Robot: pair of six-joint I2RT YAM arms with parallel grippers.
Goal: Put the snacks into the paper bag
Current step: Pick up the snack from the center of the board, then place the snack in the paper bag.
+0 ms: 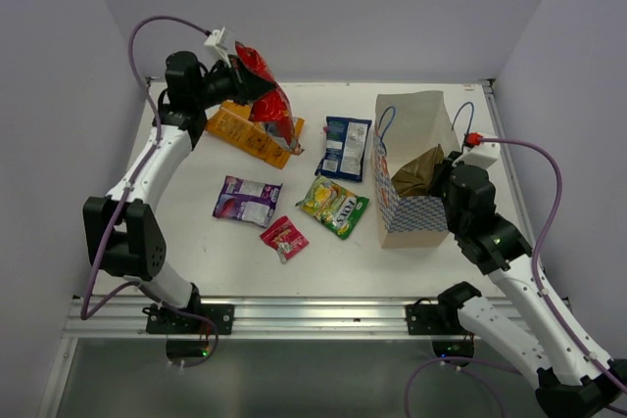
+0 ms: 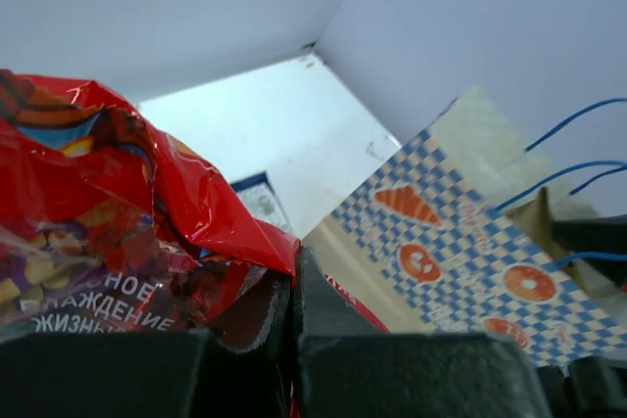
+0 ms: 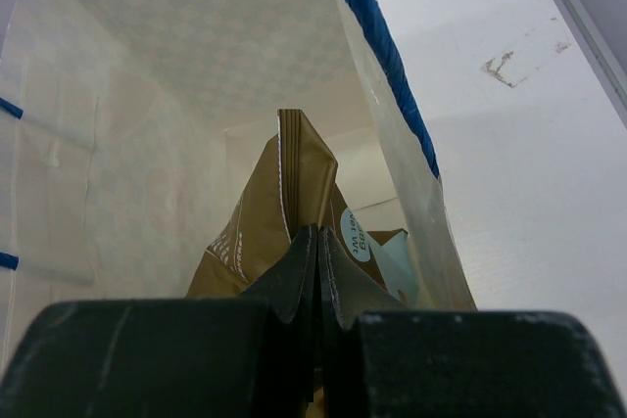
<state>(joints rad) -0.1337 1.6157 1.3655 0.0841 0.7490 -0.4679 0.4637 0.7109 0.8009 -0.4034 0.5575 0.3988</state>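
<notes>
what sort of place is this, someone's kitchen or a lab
Most likely a robot test cell, not a kitchen: a white tabletop boxed in by blank walls, a left arm and right arm bolted to an aluminium rail, and snack packets laid beside a paper bag.

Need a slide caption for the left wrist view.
Left gripper shut on a red snack packet, patterned paper bag to the right.

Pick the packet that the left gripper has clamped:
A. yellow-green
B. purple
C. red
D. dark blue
C: the left gripper is shut on the red packet, while the other three lie on the table.
</notes>
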